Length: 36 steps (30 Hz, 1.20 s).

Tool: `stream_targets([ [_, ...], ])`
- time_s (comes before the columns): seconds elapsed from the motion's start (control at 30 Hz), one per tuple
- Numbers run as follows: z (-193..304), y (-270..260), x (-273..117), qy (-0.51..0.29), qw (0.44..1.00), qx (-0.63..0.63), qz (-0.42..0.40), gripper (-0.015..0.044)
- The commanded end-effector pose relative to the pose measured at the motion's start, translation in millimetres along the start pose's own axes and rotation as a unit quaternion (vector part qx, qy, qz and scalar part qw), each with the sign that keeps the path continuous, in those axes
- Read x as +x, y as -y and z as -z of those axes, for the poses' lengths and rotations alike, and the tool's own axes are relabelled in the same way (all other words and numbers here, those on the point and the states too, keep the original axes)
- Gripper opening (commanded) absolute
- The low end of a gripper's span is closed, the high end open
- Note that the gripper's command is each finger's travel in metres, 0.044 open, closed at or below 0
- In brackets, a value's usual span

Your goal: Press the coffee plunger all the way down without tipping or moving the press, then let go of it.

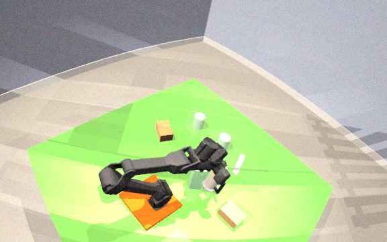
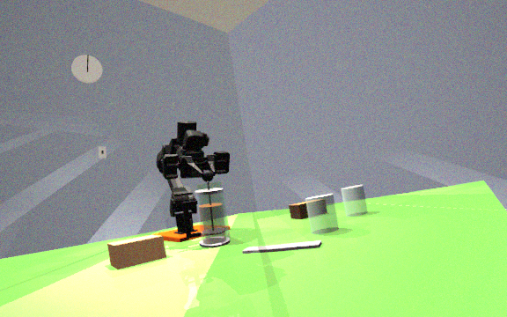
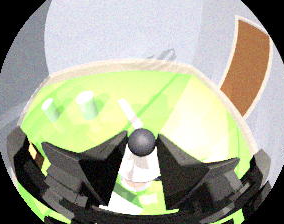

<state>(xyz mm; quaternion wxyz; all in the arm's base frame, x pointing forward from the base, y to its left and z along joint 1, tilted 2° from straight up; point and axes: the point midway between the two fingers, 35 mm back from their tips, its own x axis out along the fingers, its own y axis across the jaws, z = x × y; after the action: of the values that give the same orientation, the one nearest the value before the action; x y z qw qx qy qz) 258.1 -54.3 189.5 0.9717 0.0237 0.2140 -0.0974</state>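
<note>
The coffee press, a clear glass cylinder (image 1: 209,184) (image 2: 219,217) with a white rim and base, stands upright in the top and exterior views. Its dark round knob (image 2: 208,175) (image 3: 142,142) sits a little above the lid (image 2: 209,190), with a short length of thin rod showing between them. Inside the glass the rod continues down to a dark disc near the bottom. My gripper (image 2: 208,174) (image 3: 142,135) points down over the press and is shut on the knob, one finger on each side in the wrist view. In the top view the arm hides the knob.
A pale grey-green panel (image 1: 196,180) stands close beside the press. Two white cylinders (image 1: 199,121) (image 2: 354,200), a flat white bar (image 1: 238,164) (image 2: 282,246) and two brown blocks (image 1: 164,130) (image 2: 137,253) stand around. The arm's base is on an orange plate (image 1: 146,220).
</note>
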Motion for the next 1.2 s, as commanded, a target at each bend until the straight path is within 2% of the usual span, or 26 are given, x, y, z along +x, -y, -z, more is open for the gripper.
stream_targets([
  [0.0,9.5,0.0,4.8,-0.017,1.000,0.004,0.000,0.0119],
  [1.17,1.9,-0.1,6.0,-0.008,1.000,0.000,0.000,0.0119],
])
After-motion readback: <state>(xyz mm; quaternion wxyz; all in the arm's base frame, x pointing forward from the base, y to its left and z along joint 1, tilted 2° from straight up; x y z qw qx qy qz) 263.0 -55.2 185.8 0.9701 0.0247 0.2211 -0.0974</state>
